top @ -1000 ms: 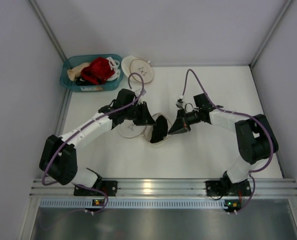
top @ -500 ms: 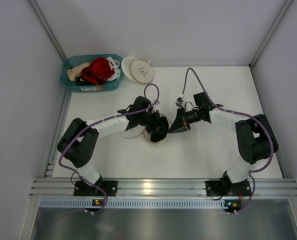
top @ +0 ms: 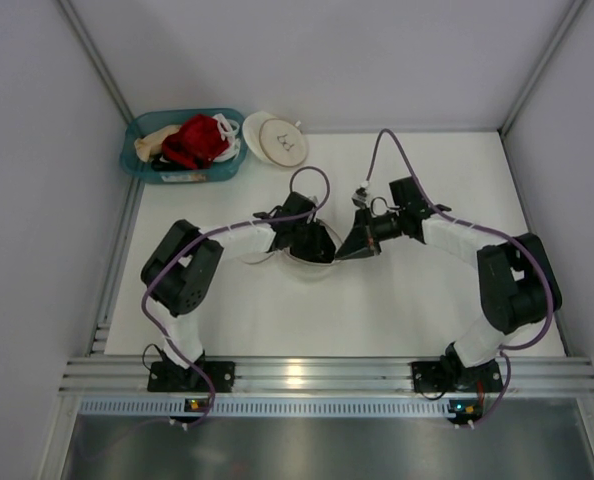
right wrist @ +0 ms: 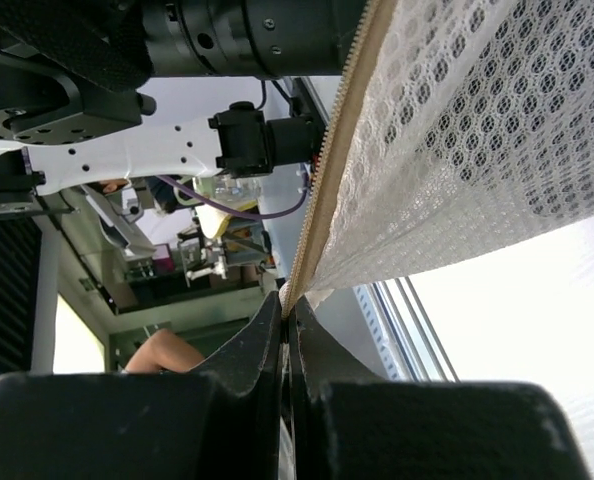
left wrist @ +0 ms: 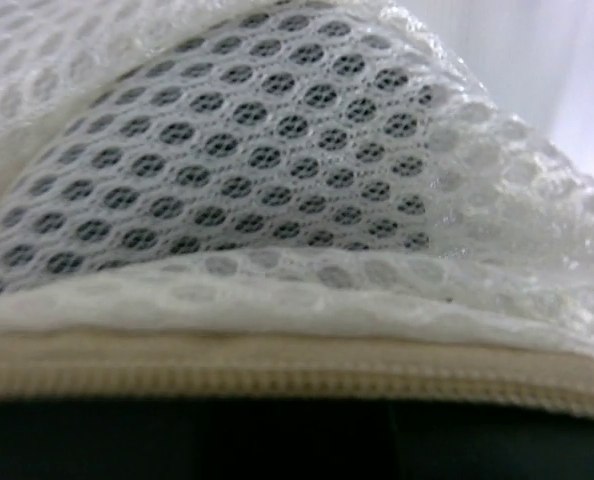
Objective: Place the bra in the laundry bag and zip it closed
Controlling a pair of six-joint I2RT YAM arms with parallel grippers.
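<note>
The cream-white mesh laundry bag (top: 302,266) lies at mid table, partly covered by my left gripper (top: 320,248), which reaches down into its open mouth. In the left wrist view the mesh (left wrist: 457,180) fills the frame, with something dark showing through its holes and the tan rim zip (left wrist: 277,375) running just above a black band; the jaws cannot be made out. My right gripper (right wrist: 287,303) is shut on the bag's zip edge (right wrist: 329,180), holding the mesh (right wrist: 457,130) up. The bra is partly hidden in the top view.
A teal basket (top: 135,163) at the back left holds a red garment (top: 195,140) and a beige one (top: 157,140). A second round bag with a tan-rimmed lid (top: 277,140) lies beside it. Enclosure walls stand on three sides; a metal rail (top: 307,375) runs along the near edge.
My left arm has folded and its gripper has moved down, into the bag. The black bra and the open bag half seen earlier are now partly covered. The right gripper has kept its hold.
</note>
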